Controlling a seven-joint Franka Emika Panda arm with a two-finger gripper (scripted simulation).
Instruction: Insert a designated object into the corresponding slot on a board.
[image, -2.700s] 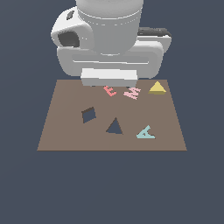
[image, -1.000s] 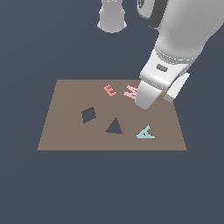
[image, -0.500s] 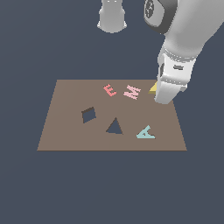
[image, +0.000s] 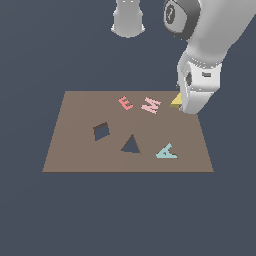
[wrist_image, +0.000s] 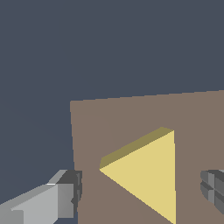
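Claw (wrist_image: 140, 192) wide around flat yellow triangle (wrist_image: 144, 173), apex apparently toward one finger (wrist_image: 43, 203).

- Your gripper (image: 192, 106) sat low over the yellow triangle (image: 176, 100), hiding most of it.
- The triangular slot (image: 131, 145) in the board (image: 70, 145) lay well apart.

Yellow triangle (wrist_image: 146, 173) flat on board (image: 75, 150), unslotted.
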